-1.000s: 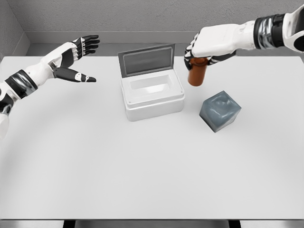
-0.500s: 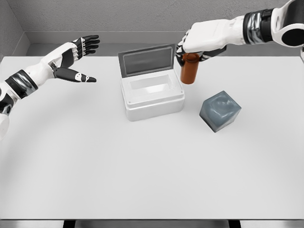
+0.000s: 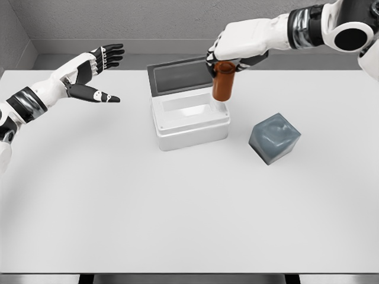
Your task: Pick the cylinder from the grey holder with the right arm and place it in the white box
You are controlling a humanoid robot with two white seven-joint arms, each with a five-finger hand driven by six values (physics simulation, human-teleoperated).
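Note:
A brown cylinder [image 3: 223, 83] hangs upright in my right hand [image 3: 228, 56], whose fingers are shut around its top. It is above the right rim of the white box [image 3: 189, 120], which stands open with its grey-lined lid [image 3: 182, 75] raised at the back. The grey holder [image 3: 274, 138], a tilted cube, sits on the table to the right of the box with nothing in it. My left hand [image 3: 98, 74] is held open above the far left of the table, holding nothing.
The white table [image 3: 177, 207] stretches wide in front of the box and holder. A grey wall runs along its back edge.
My right hand has carried the cylinder to the left and slightly up, from beside the holder to above the box's right rim. The left arm has not moved.

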